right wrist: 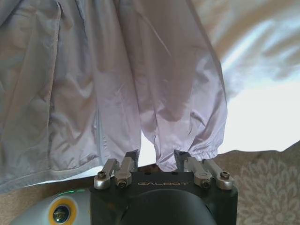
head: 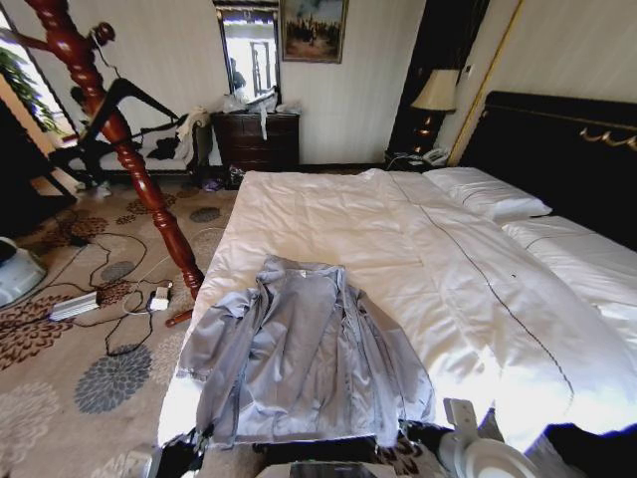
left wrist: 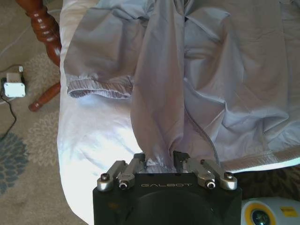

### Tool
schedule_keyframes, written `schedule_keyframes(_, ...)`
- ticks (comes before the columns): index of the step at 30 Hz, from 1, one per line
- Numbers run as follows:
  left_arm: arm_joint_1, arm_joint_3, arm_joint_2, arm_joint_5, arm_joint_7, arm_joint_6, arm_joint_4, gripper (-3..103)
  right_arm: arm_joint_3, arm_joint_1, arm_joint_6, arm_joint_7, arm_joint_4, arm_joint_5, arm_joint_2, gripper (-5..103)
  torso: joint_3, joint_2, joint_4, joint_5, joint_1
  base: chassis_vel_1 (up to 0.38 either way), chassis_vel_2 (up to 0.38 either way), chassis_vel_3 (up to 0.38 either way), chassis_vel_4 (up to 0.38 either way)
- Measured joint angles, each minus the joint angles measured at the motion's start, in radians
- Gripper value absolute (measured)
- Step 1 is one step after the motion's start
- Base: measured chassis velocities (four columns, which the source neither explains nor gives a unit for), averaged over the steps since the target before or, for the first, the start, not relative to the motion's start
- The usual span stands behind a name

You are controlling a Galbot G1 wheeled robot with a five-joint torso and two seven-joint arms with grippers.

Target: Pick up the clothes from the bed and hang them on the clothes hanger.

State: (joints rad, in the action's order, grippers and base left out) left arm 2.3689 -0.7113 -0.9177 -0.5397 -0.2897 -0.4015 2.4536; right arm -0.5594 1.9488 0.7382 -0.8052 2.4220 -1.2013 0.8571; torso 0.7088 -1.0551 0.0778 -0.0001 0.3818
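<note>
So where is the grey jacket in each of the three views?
Head view: jacket lies flat on the near end of the bed, bottom centre.
Left wrist view: it covers the upper picture; a cuff sits between the left claw fingers.
Right wrist view: it hangs above the right claw.
Shared landmark: the white duvet.

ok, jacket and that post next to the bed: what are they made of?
Jacket: thin, shiny silver-grey synthetic by the look, perhaps nylon or polyester; it shows a soft sheen, fine creases and gathered cuffs. Post: turned wood with a glossy red-brown finish, judging by its lathe-cut rings and highlights. The left gripper and right gripper sit at the jacket's sleeve ends.
</note>
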Motion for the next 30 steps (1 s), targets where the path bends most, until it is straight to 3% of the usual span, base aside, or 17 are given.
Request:
schedule_keyframes(1,0.007,-0.002,-0.009,0.010,0.005,0.010,0.002,44,-0.004,0.001,0.000,0.012,0.001,0.020,0.000,46,0.000,0.000,0.0001,0.0000,0.000,0.000,0.000,0.000,0.000)
schedule_keyframes(3,0.012,-0.005,-0.016,0.016,0.009,0.016,0.007,44,-0.006,0.002,-0.001,0.023,0.002,0.035,0.001,51,0.000,0.000,0.0000,-0.0001,0.000,0.000,0.000,0.000,0.000)
schedule_keyframes(6,0.039,-0.014,-0.032,0.065,0.033,0.046,0.024,61,-0.009,-0.001,-0.006,0.058,0.001,0.076,0.002,69,0.000,0.000,0.0003,0.0000,0.000,0.000,0.000,0.000,0.000)
schedule_keyframes(8,0.075,-0.015,-0.044,0.141,0.069,0.085,0.024,72,-0.005,-0.006,-0.012,0.071,-0.007,0.098,0.003,74,0.000,0.000,0.0001,0.0000,0.000,0.000,0.000,0.000,0.000)
schedule_keyframes(9,0.075,-0.015,-0.044,0.141,0.069,0.085,0.024,72,-0.005,-0.006,-0.012,0.071,-0.007,0.098,0.003,74,0.000,0.000,0.0001,0.0000,0.000,0.000,0.000,0.000,0.000)
schedule_keyframes(11,0.130,-0.019,-0.061,0.224,0.127,0.140,0.014,77,0.003,-0.009,-0.017,0.083,-0.014,0.124,0.004,85,0.000,0.000,0.0001,0.0001,0.000,0.000,0.000,0.000,0.000)
schedule_keyframes(12,0.159,-0.025,-0.068,0.257,0.163,0.175,0.006,82,0.006,-0.010,-0.020,0.091,-0.015,0.136,0.004,85,0.000,0.000,0.0000,0.0002,0.000,0.000,0.000,0.000,0.000)
schedule_keyframes(13,0.159,-0.025,-0.068,0.257,0.163,0.175,0.006,82,0.006,-0.010,-0.020,0.091,-0.015,0.136,0.004,85,0.000,0.000,0.0000,0.0002,0.000,0.000,0.000,0.000,0.000)
schedule_keyframes(14,0.180,-0.030,-0.073,0.289,0.201,0.215,-0.004,88,0.008,-0.010,-0.020,0.096,-0.015,0.141,0.004,95,0.000,0.000,0.0000,0.0002,0.000,0.000,0.000,0.000,0.000)
schedule_keyframes(17,0.217,-0.037,-0.085,0.367,0.263,0.350,-0.042,97,0.013,-0.014,-0.022,0.100,-0.021,0.150,0.003,100,0.000,0.000,0.0000,0.0001,0.000,0.000,0.000,0.000,0.000)
schedule_keyframes(18,0.217,-0.037,-0.085,0.367,0.263,0.350,-0.042,97,0.013,-0.014,-0.022,0.100,-0.021,0.150,0.003,100,0.000,0.000,0.0000,0.0001,0.000,0.000,0.000,0.000,0.000)
schedule_keyframes(22,0.239,-0.039,-0.113,0.409,0.281,0.480,-0.073,100,0.017,-0.016,-0.024,0.101,-0.029,0.158,0.006,100,0.000,0.000,0.0000,0.0001,0.000,0.000,0.000,0.000,0.000)
schedule_keyframes(25,0.239,-0.039,-0.125,0.395,0.287,0.524,-0.080,100,0.022,-0.020,-0.025,0.102,-0.035,0.162,0.010,100,0.000,0.000,0.0002,0.0000,0.000,0.000,0.000,0.000,0.000)
schedule_keyframes(29,0.227,-0.033,-0.150,0.310,0.305,0.617,-0.087,100,0.039,-0.033,-0.034,0.110,-0.047,0.173,0.018,100,0.000,0.000,0.0000,0.0002,0.000,0.000,0.000,0.000,0.000)
schedule_keyframes(30,0.227,-0.033,-0.150,0.310,0.305,0.617,-0.087,100,0.039,-0.033,-0.034,0.110,-0.047,0.173,0.018,100,0.000,0.000,0.0000,0.0002,0.000,0.000,0.000,0.000,0.000)
